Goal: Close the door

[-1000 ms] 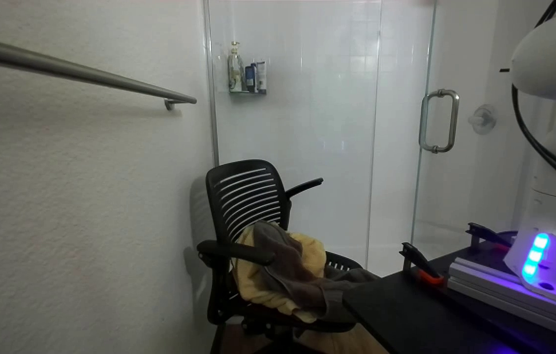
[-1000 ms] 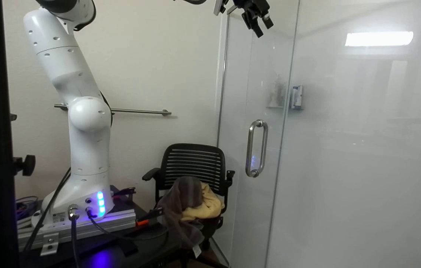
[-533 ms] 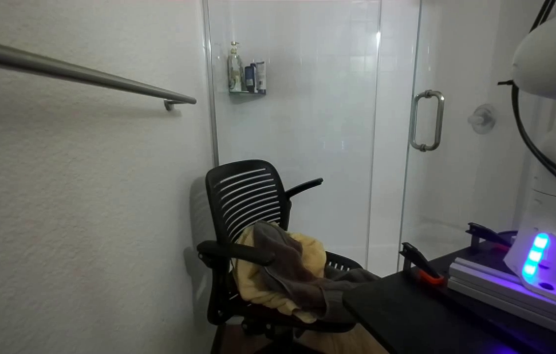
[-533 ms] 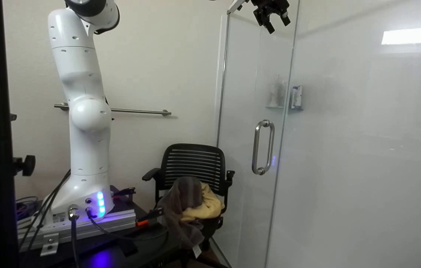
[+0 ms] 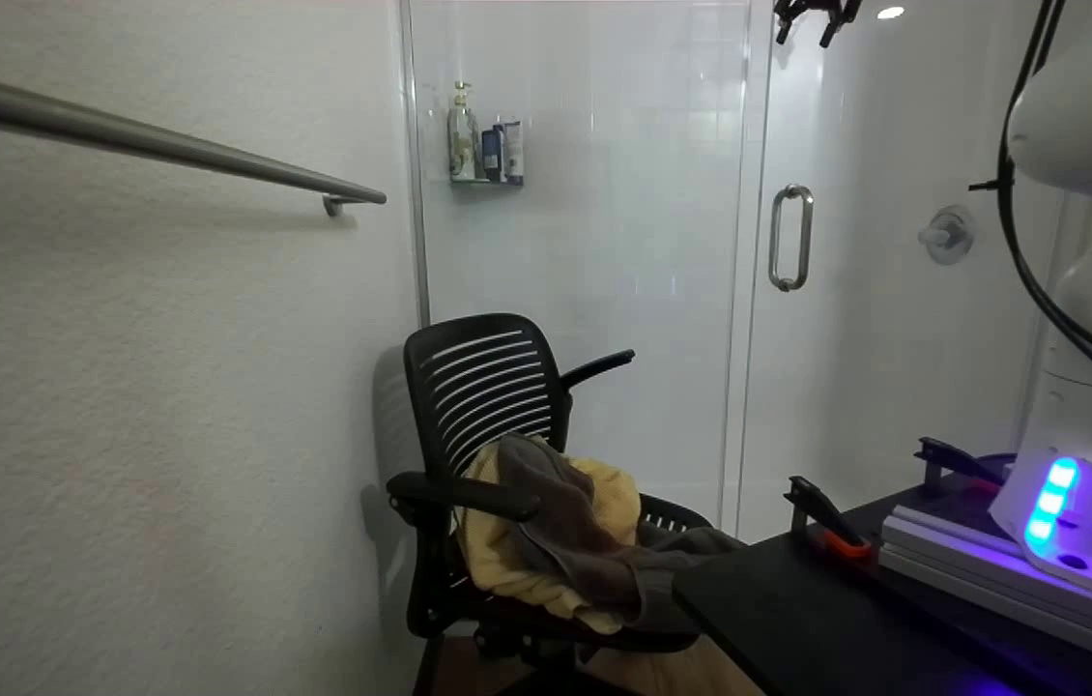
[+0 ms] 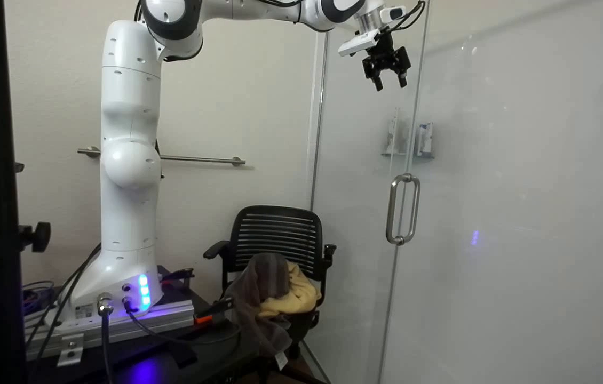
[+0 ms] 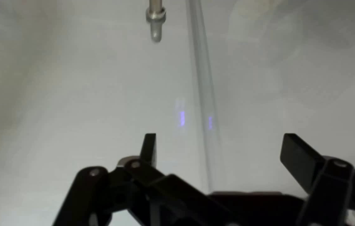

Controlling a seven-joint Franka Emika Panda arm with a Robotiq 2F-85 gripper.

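The door fills the right of the scene, its free edge just beside the neighbouring pane on the left, so it looks almost closed; a push stopped early could leave it ajar. The gripper, above the handle, could snag it if lowered carelessly. Its fingers, spread and holding nothing, straddle the seam in the wrist view, so one might jam against the pane.

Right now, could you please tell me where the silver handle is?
In both exterior views, the silver handle is right of centre, near the edge of the glass door, below the claw and right of the black chair.
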